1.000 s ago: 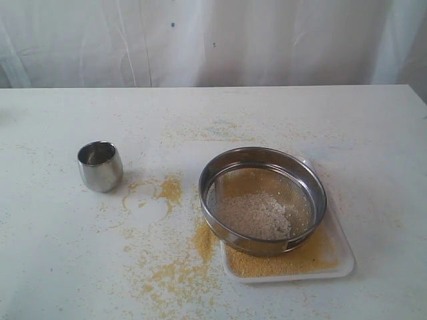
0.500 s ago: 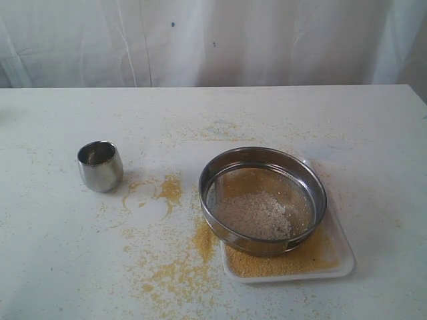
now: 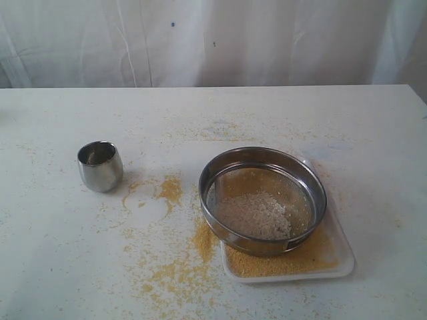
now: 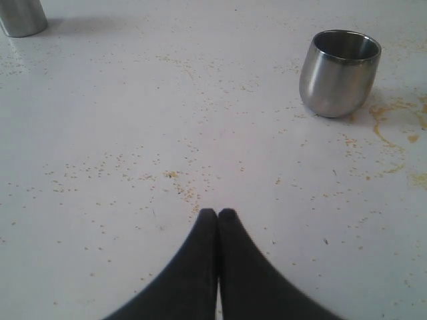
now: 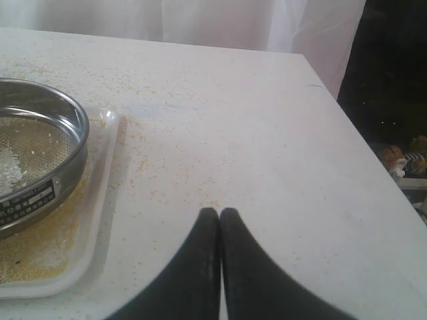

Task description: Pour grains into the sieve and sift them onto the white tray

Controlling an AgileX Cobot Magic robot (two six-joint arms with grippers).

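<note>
The sieve (image 3: 262,200) sits on the white tray (image 3: 337,265), pale coarse grains (image 3: 257,215) heaped inside it.

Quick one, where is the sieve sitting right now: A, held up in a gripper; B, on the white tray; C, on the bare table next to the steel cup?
B: the sieve rests on the white tray, with yellow grains spread on the tray under it.
</note>
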